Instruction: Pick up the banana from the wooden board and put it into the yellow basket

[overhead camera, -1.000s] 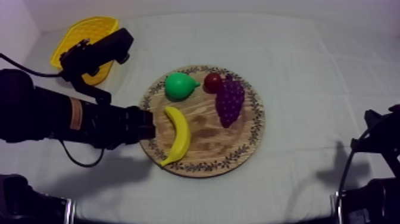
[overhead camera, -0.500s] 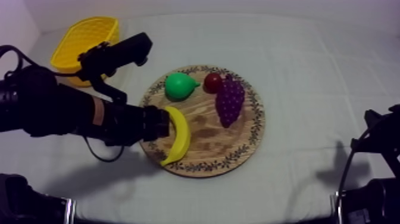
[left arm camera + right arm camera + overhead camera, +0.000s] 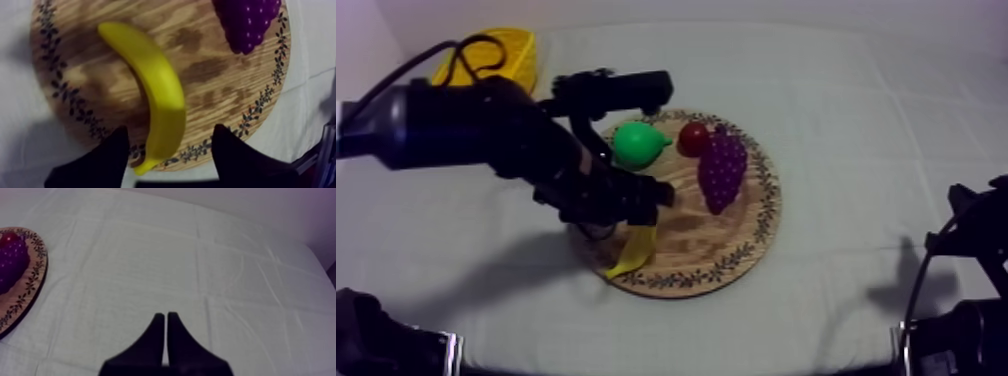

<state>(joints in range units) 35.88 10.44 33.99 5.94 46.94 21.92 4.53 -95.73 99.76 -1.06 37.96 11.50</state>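
At seven o'clock on the wooden board (image 3: 75, 60), left pincer (image 3: 171, 129) gapes wide astride the banana (image 3: 160, 95), ungripped; lifting and the ten o'clock yellow basket (image 3: 518, 58) remain.

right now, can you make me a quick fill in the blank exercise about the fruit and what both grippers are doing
1. Over the banana on the wooden board, the left gripper has its fingers ____.
2. The right gripper is ____ on nothing above the cloth.
3. The yellow basket stands on the robot's ____ side of the table.
4. The pear beside the small red fruit is ____.
Missing words: open; shut; left; green.
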